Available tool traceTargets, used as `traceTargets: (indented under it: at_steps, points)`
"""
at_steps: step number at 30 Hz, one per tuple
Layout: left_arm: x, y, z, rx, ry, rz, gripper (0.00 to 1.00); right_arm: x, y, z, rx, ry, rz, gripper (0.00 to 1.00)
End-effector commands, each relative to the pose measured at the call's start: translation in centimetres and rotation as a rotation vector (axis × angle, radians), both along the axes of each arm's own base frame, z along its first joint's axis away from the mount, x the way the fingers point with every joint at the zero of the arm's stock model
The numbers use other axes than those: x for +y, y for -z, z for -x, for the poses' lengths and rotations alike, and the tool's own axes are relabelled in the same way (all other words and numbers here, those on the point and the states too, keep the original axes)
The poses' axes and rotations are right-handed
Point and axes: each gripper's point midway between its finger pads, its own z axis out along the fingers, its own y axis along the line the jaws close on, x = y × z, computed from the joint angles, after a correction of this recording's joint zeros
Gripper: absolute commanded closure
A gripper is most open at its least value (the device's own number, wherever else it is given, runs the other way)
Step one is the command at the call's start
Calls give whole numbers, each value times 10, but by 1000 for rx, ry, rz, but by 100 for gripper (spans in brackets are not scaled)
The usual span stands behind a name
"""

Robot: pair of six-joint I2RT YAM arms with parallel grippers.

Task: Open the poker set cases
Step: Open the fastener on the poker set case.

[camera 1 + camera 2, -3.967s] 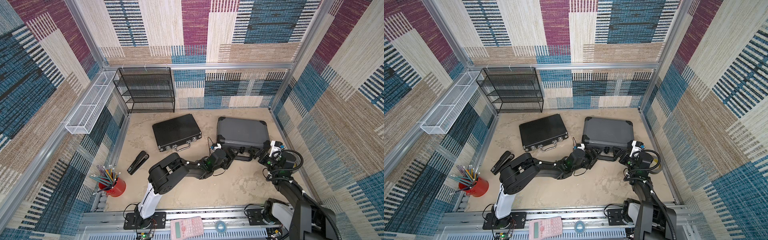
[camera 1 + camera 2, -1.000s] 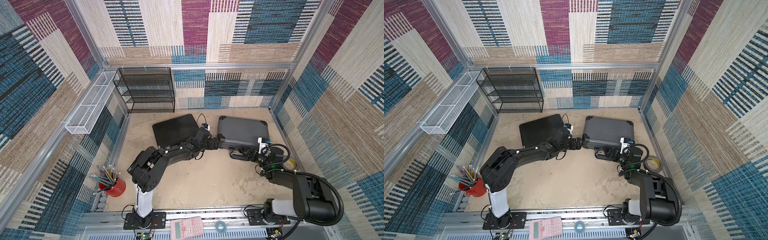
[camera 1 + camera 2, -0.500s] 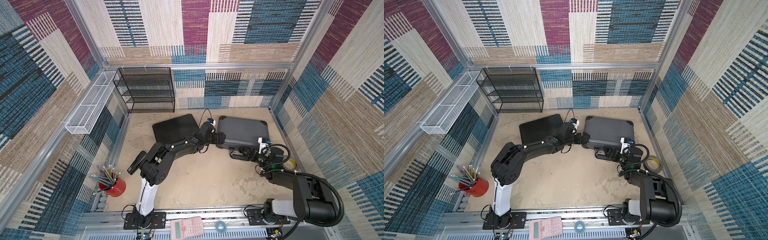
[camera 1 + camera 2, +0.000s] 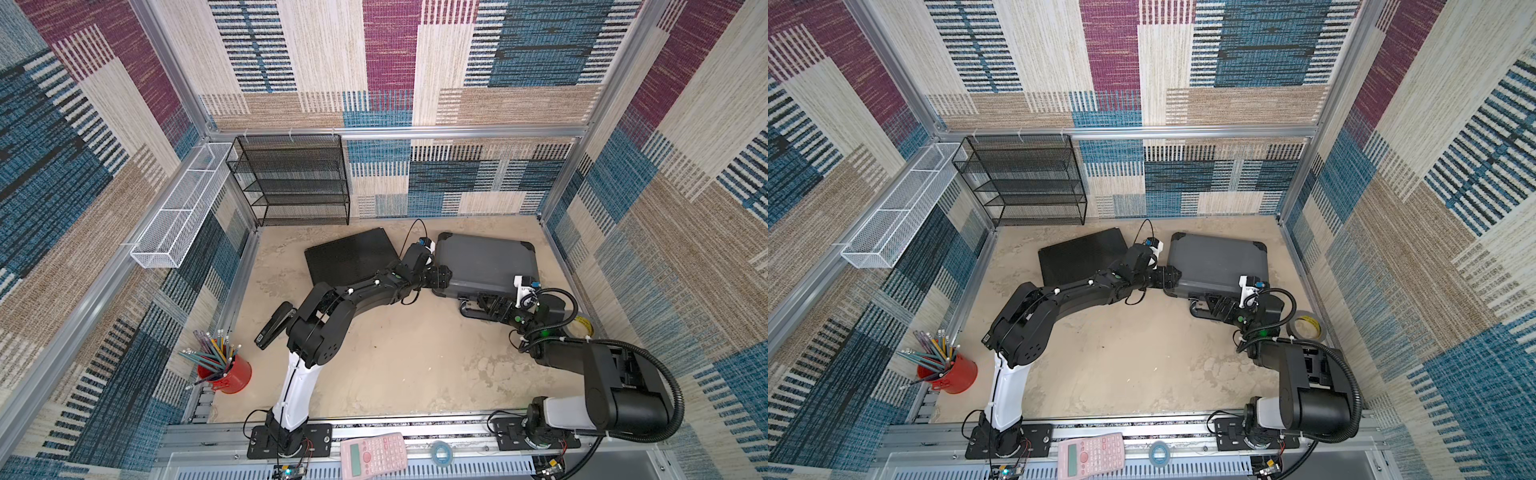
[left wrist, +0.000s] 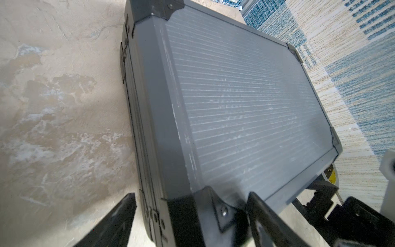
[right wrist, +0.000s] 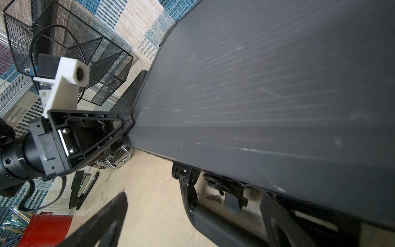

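The left arm (image 4: 332,309) stretches low, forward and to the right, the left gripper (image 4: 442,279) holding its jaws wide apart, while the right arm (image 4: 602,368) folds back over its base, forearm low, the right gripper (image 4: 483,306) pointing left with jaws fully spread.

Both top views: high, looking down over whole cell; wrist cams both close on grey case (image 5: 235,107), sharing its lid
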Motion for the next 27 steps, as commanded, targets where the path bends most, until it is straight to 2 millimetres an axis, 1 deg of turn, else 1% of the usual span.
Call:
traceTargets:
  at_steps: [1, 10, 15, 21, 27]
  points:
    - [22, 43, 17, 120, -8, -143, 18, 2, -6, -6, -32, -8, 3, 1]
    - [20, 46, 20, 135, 8, -133, 19, 9, 1, -16, -22, -25, 27, 0]
    - [20, 50, 21, 145, 12, -131, 20, 9, 0, -18, -31, -30, 46, 0]
    - [19, 54, 24, 157, 23, -124, 22, 14, -9, -17, -64, -61, 45, 0]
    - [17, 57, 24, 168, 29, -119, 24, 25, -18, -13, -94, -130, 51, 3]
